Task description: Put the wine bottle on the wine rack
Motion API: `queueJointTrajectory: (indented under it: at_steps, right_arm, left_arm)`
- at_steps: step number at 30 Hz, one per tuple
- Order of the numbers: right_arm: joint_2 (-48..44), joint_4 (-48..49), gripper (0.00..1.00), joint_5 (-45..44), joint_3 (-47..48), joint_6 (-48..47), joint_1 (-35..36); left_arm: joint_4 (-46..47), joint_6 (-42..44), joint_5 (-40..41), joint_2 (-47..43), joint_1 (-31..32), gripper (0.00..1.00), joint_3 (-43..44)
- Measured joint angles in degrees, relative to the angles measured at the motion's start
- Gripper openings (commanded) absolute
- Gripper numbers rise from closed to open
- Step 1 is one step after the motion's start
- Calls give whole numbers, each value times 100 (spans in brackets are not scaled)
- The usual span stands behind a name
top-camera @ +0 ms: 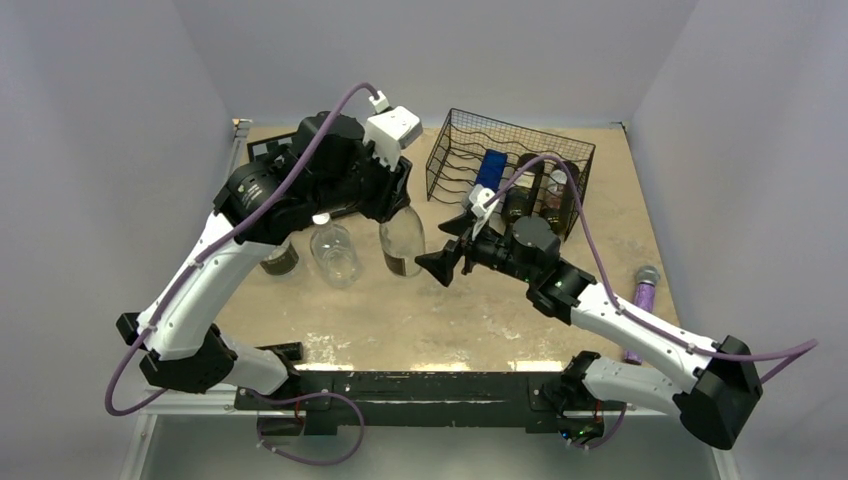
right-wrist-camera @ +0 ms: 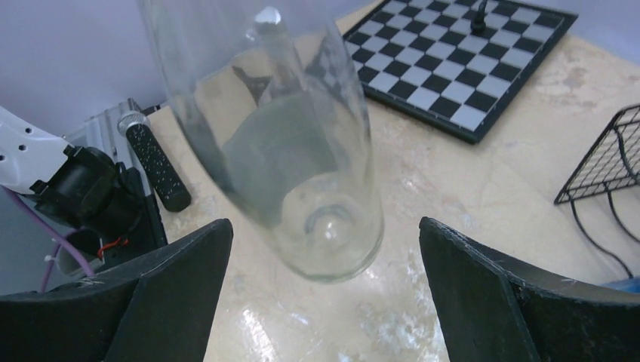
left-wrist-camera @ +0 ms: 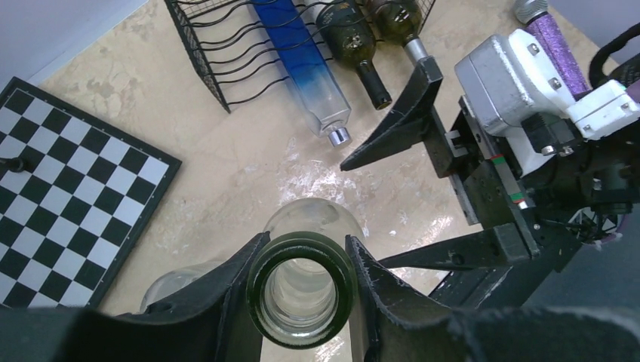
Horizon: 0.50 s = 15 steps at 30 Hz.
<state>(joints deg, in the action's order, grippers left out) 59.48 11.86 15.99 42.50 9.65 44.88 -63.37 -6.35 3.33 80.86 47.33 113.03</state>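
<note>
A: Between the fingers of the left gripper [left-wrist-camera: 304, 256], clamped tight: the neck of the clear wine bottle [right-wrist-camera: 287, 143]. Empty glass, so likely light, slick and breakable.
B: Right gripper [right-wrist-camera: 324, 230] gapes wide just short of its lower body, touching nothing; grip there. Wine rack [top-camera: 470, 130] nearby, to its side.
</note>
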Motion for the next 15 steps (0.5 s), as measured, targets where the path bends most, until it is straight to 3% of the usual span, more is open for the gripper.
queueJointTrajectory:
  at_steps: [15]
  right_arm:
    - [929, 1860, 99, 70, -107, -330, 564]
  left_arm:
    - [-481, 11, -323, 0, -33, 0, 376]
